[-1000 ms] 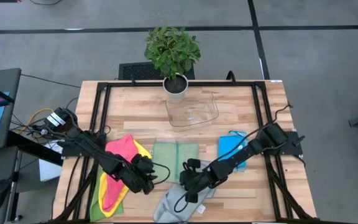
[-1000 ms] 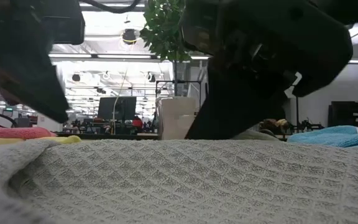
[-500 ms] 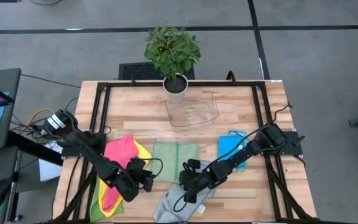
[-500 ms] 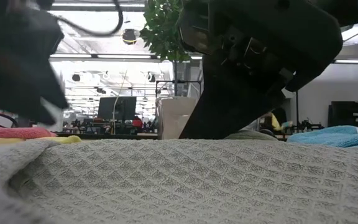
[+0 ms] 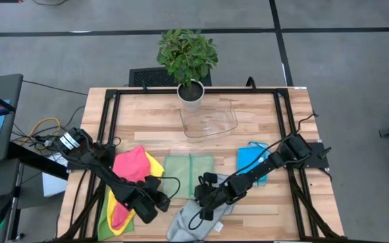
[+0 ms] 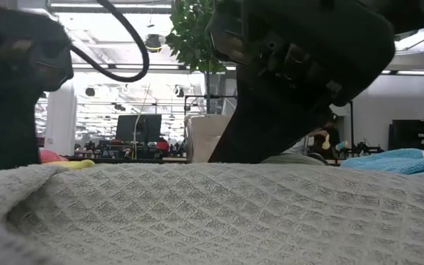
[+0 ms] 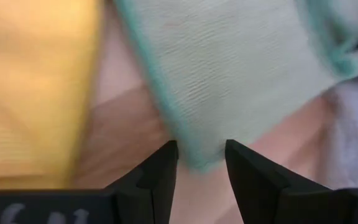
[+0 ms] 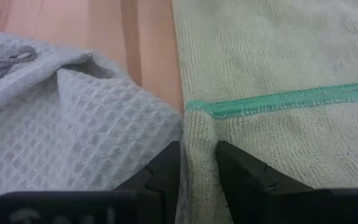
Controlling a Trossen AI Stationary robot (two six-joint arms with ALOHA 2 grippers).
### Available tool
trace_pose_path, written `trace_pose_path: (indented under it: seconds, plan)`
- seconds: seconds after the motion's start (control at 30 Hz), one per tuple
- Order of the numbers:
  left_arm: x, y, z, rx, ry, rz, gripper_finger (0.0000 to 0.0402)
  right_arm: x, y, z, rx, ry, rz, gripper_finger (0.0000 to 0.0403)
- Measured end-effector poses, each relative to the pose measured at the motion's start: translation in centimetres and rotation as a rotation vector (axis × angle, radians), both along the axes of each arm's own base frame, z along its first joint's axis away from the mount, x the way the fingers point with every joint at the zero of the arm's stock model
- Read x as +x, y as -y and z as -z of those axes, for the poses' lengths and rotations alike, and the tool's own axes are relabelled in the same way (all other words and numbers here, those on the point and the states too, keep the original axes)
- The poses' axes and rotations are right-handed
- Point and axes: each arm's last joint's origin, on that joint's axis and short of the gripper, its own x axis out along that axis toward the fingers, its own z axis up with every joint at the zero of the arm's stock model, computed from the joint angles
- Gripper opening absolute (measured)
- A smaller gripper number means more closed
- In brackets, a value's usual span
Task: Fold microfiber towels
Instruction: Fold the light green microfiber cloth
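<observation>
- green towel point(image 5: 190, 175) at frame centre looks only part folded
- right gripper point(image 8: 197, 165) straddles its edge, fingers narrow
- left gripper point(image 7: 201, 165) narrow, empty at its corner
- grey towel point(image 5: 198, 219), pink towel point(image 5: 132, 164), blue towel point(image 5: 252, 162) still to go, I'd guess

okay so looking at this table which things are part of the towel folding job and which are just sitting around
Part of the job:
green towel
grey towel
pink towel
yellow towel
blue towel
left hand
right hand

Just lying about:
potted plant
clear plastic tray
</observation>
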Motion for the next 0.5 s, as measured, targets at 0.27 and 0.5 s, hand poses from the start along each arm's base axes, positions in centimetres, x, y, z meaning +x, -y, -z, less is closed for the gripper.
trace_pose_path:
  seconds: [0.27, 0.5]
  plan:
    - [-1.0, -1.2, -2.3, 0.033, -0.129, 0.074, 0.0135, 0.1, 0.1, 0.0, 0.001, 0.002, 0.002, 0.0132]
    - [-0.6, 0.2, -2.6, -0.132, -0.037, 0.008, 0.0162, 0.1, 0.0, -0.1, 0.003, 0.009, 0.000, 0.0132]
